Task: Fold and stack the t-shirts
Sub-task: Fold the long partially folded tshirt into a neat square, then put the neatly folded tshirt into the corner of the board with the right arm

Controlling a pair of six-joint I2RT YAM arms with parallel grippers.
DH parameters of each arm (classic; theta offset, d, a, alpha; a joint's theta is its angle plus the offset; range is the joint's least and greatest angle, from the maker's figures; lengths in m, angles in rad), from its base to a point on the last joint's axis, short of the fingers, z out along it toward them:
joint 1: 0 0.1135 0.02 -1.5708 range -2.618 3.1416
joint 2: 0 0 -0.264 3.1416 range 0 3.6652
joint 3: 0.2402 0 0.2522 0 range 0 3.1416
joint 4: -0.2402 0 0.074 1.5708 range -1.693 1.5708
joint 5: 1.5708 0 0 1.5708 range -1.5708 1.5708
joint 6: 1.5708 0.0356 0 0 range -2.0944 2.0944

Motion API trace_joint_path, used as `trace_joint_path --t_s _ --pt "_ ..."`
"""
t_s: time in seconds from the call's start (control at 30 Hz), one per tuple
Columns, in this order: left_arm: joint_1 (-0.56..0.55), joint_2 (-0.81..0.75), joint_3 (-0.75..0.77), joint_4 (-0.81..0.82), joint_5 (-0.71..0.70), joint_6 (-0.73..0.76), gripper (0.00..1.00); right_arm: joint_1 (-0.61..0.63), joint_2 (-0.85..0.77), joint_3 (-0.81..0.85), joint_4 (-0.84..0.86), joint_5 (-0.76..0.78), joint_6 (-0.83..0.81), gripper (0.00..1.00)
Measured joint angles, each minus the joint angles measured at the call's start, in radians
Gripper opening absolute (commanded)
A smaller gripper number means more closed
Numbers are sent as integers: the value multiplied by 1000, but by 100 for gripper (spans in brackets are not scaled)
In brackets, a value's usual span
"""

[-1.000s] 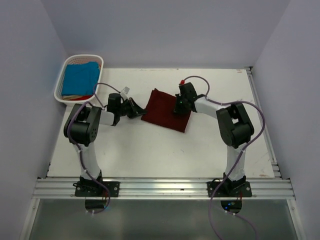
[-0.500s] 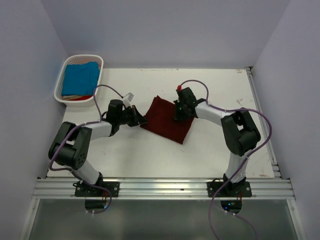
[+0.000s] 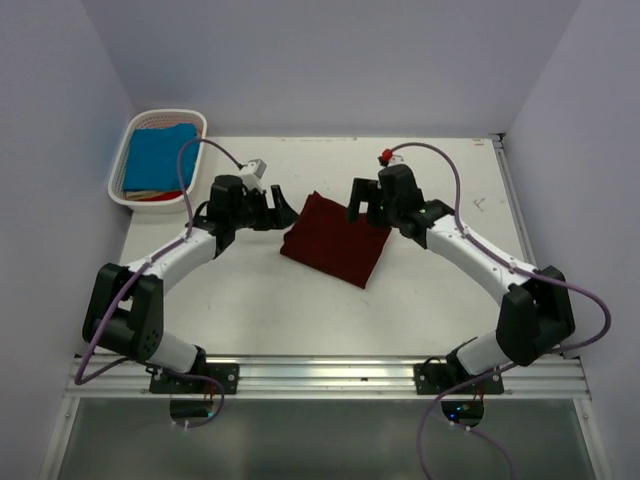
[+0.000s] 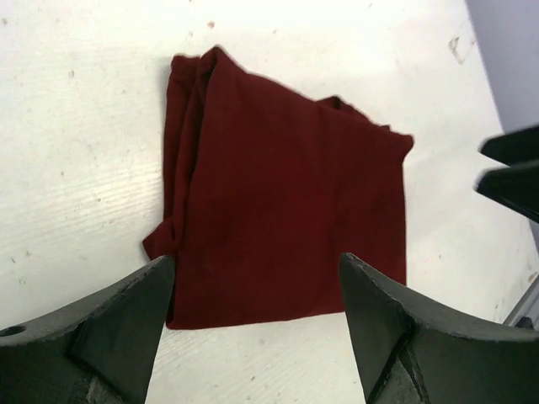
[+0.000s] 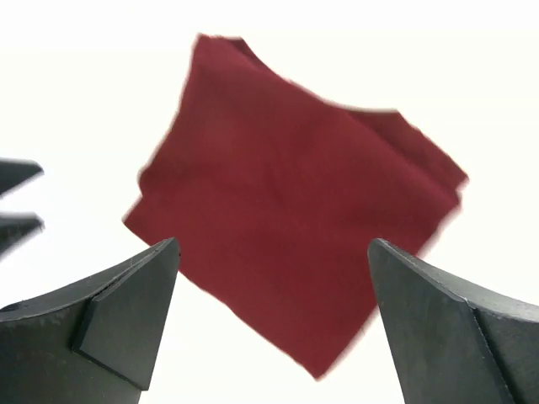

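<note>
A dark maroon t-shirt (image 3: 335, 240) lies folded into a rough square on the white table, free of both grippers. It fills the middle of the left wrist view (image 4: 286, 210) and of the right wrist view (image 5: 295, 194). My left gripper (image 3: 277, 211) hovers just off its left corner, open, with nothing between the fingers (image 4: 255, 259). Over its upper right corner my right gripper (image 3: 365, 205) also stands open and empty (image 5: 274, 242). A turquoise-blue t-shirt (image 3: 160, 158) lies folded in the basket at the far left.
The white slatted basket (image 3: 117, 176) stands at the table's far left corner, with other cloth under the blue shirt. Purple cables loop off both arms. Grey walls close in the table on three sides; an aluminium rail (image 3: 330, 375) runs along the near edge.
Both grippers were shut on the maroon shirt's edges; they have opened, let it go and drawn up and back. The shirt now lies flat.
</note>
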Motion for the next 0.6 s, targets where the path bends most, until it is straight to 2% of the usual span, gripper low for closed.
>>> trace_joint_path --t_s 0.27,0.5,0.6 --pt "0 182 47 -86 -8 48 81 15 -240 -352 -77 72 126 99" --pt "0 246 63 -80 26 58 78 15 -318 -509 -60 75 211 99" --pt "-3 247 63 -72 35 58 77 11 -307 -562 6 60 250 99"
